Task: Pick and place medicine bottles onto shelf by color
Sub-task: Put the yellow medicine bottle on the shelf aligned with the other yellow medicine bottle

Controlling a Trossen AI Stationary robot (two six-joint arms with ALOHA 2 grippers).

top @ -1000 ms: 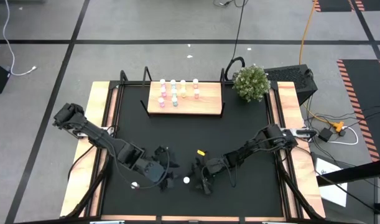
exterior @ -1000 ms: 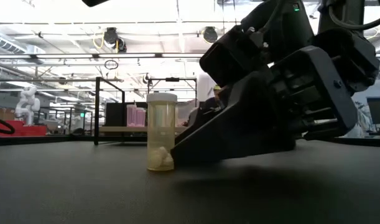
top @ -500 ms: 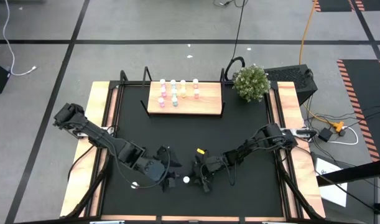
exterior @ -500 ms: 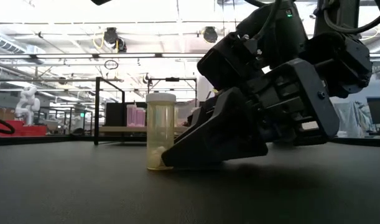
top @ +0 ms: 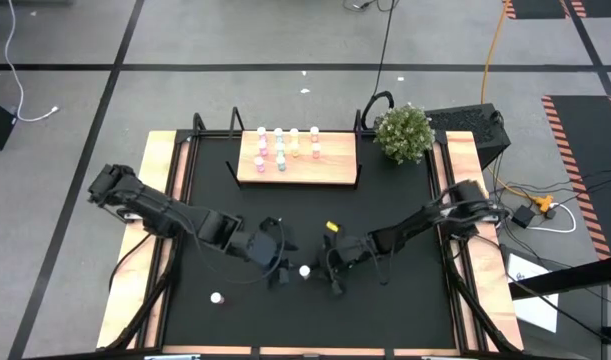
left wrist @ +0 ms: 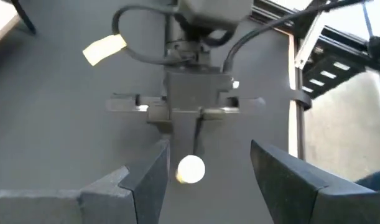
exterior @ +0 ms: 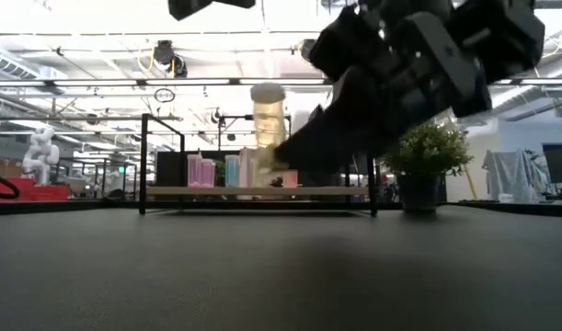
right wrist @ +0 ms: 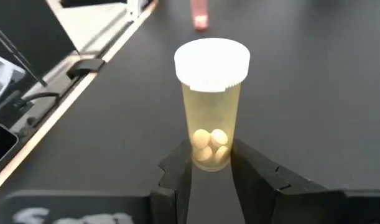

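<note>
Bright, even overhead light with ceiling-lamp glare at table height, soft shadows, slight blur in both wrist views.

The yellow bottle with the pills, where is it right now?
The yellow bottle is pinched near its base by the right gripper's fingers, lifted off the table's middle front, just beside the left gripper.

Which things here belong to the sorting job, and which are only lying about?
Belong to the job:
- yellow bottle, held by the right claw above the table
- white-capped bottle standing alone on the table
- shelf with bottles already placed
- left claw, open nearby

Only lying about:
- potted plant
- yellow tag on the table
</note>
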